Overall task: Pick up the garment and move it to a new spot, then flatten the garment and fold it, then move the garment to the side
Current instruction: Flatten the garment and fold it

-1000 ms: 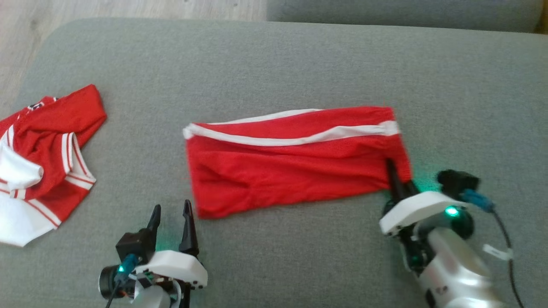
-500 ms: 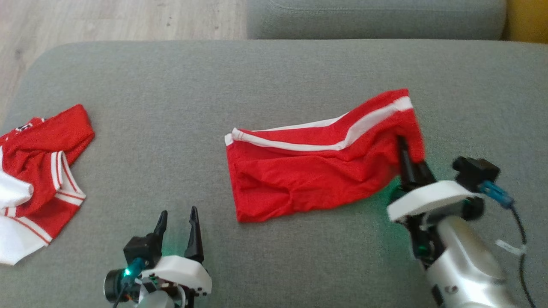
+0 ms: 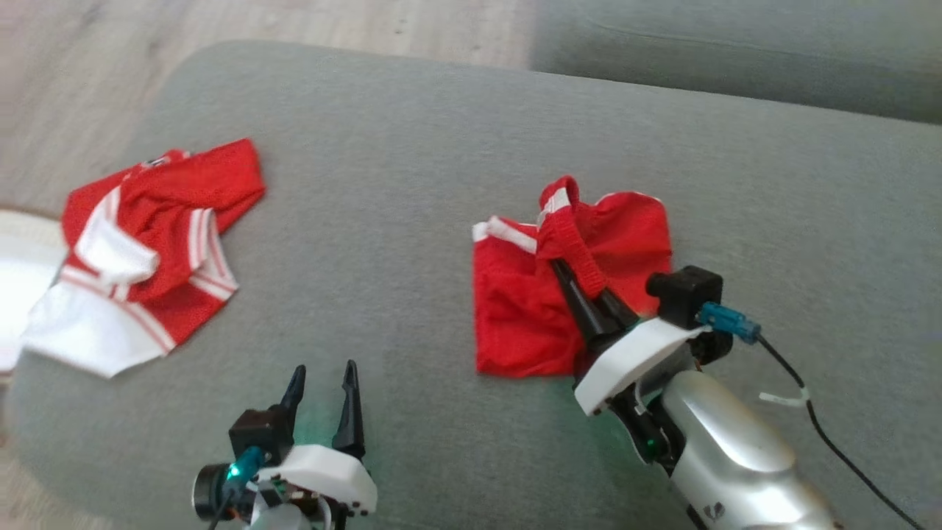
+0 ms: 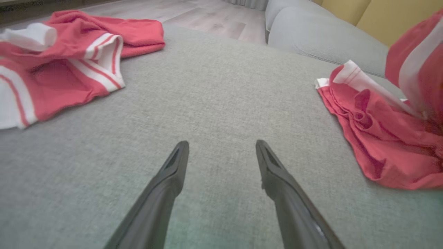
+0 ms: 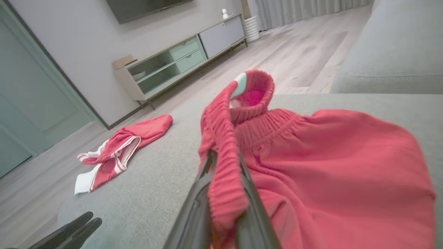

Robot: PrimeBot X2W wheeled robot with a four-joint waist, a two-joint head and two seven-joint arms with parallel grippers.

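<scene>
Grey cushion (image 3: 412,184), nearest you: left gripper (image 3: 324,369) hangs over the bare cushion, fingers spread wide with nothing between them, well left of the shorts. Next out: right gripper (image 3: 563,271) is clamped on the elastic waistband (image 5: 223,138) of the red shorts (image 3: 515,324). That end is lifted and doubled over, and the rest lies on the cushion mid-seat. Reads as the fold in progress. Carry the waistband low and straight toward the white-trimmed hem (image 3: 508,234); the top layer already looks bunched, so don't rush it. Match the edges before you let go. Consider pinning the near-left corner with the free left gripper so the bottom layer doesn't drag. Farther left, the red-and-white jersey (image 3: 147,243) lies by the cushion edge, well apart. Keep the fold clear of it.
</scene>
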